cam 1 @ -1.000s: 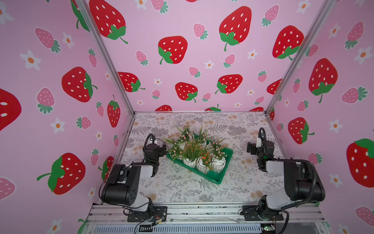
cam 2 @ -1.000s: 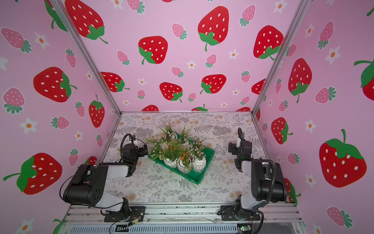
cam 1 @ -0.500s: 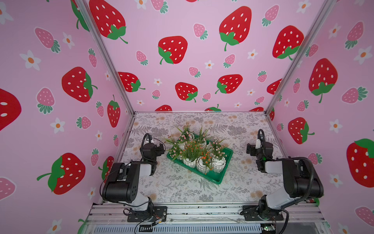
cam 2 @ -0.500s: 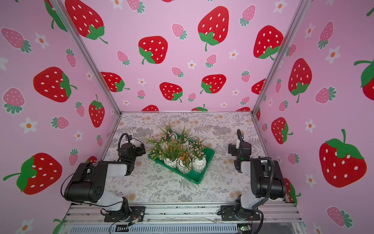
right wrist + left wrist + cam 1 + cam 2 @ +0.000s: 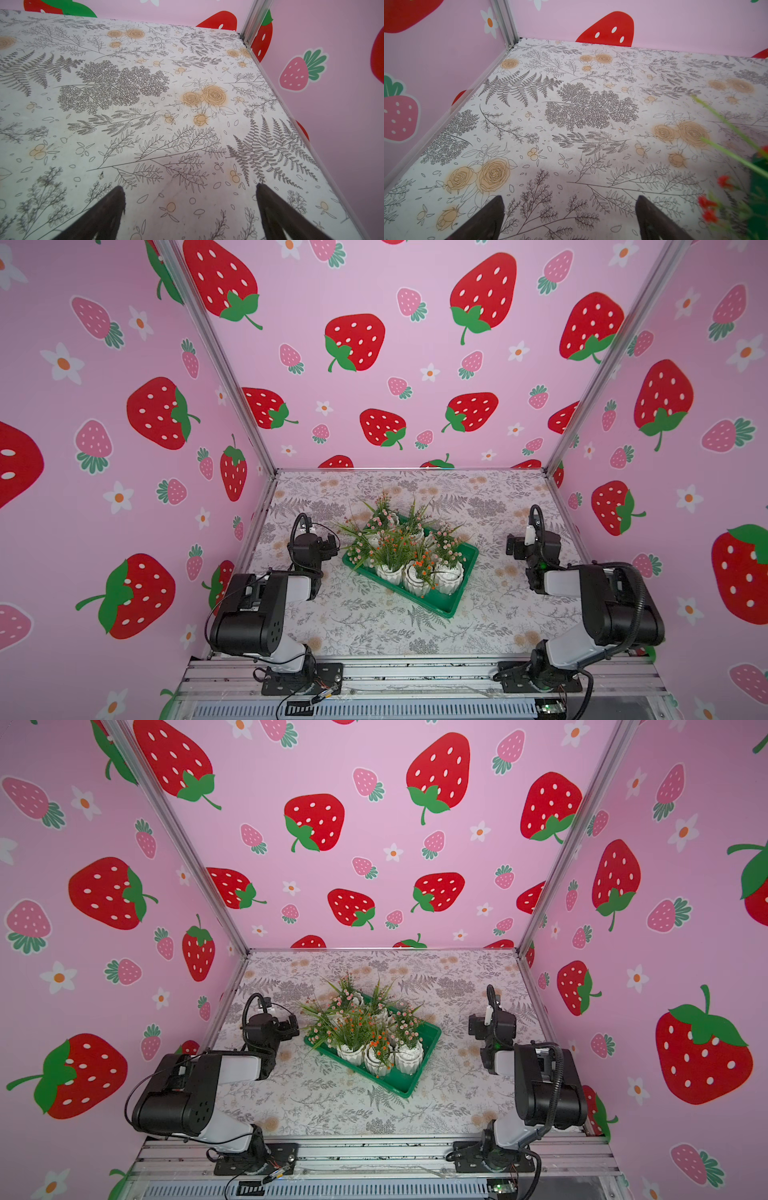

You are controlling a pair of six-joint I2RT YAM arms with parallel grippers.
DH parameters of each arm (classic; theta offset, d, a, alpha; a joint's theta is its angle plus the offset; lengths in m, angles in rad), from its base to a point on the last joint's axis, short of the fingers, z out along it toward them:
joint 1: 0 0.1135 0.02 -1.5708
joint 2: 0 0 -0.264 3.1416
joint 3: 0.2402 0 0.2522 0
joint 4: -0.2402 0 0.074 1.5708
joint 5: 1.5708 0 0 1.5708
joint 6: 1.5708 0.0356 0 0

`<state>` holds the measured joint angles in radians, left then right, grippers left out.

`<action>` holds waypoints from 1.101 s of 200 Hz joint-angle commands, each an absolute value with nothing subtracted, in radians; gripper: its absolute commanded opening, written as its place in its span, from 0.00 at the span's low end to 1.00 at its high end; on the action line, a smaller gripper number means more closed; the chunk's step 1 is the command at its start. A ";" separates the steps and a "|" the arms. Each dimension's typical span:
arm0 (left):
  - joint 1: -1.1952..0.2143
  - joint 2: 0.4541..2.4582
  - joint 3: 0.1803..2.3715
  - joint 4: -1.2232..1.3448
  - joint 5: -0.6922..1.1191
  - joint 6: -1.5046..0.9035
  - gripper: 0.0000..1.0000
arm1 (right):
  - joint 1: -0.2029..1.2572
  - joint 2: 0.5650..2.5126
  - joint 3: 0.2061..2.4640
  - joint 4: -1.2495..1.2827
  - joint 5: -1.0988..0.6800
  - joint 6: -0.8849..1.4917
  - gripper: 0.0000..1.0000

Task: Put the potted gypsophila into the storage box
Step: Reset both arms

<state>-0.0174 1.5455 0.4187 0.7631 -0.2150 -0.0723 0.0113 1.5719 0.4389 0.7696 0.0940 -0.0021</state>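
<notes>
Potted gypsophila standing inside the green storage box on the floral table, three white ribbed pots showing in front, more hiding behind under sprigs, left gripper and right gripper flanking the box, jaws spread wide, gripping nothing.

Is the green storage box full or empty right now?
Full: the storage box holds the potted gypsophila, packed upright inside its walls in both top views.

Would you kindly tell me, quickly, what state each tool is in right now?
Left tool: open, holding nothing.
Right tool: open, holding nothing.
</notes>
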 commanded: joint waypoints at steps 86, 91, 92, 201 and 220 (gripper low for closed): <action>-0.016 1.546 0.440 0.785 -0.204 -0.068 0.99 | 0.017 1.575 0.453 0.793 0.103 -0.020 0.99; -0.015 1.545 0.441 0.785 -0.203 -0.069 0.99 | 0.017 1.575 0.454 0.793 0.103 -0.019 0.99; -0.016 1.546 0.441 0.785 -0.203 -0.069 0.99 | 0.016 1.574 0.453 0.793 0.103 -0.020 0.99; -0.016 1.546 0.441 0.787 -0.204 -0.068 0.99 | 0.018 1.576 0.457 0.790 0.103 -0.020 0.99; -0.016 1.545 0.440 0.785 -0.204 -0.068 0.99 | 0.017 1.578 0.462 0.785 0.102 -0.020 0.99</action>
<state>-0.0174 1.5455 0.4187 0.7631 -0.2081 -0.0750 0.0113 1.5719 0.4389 0.7692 0.0940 -0.0021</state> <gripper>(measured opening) 0.993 0.994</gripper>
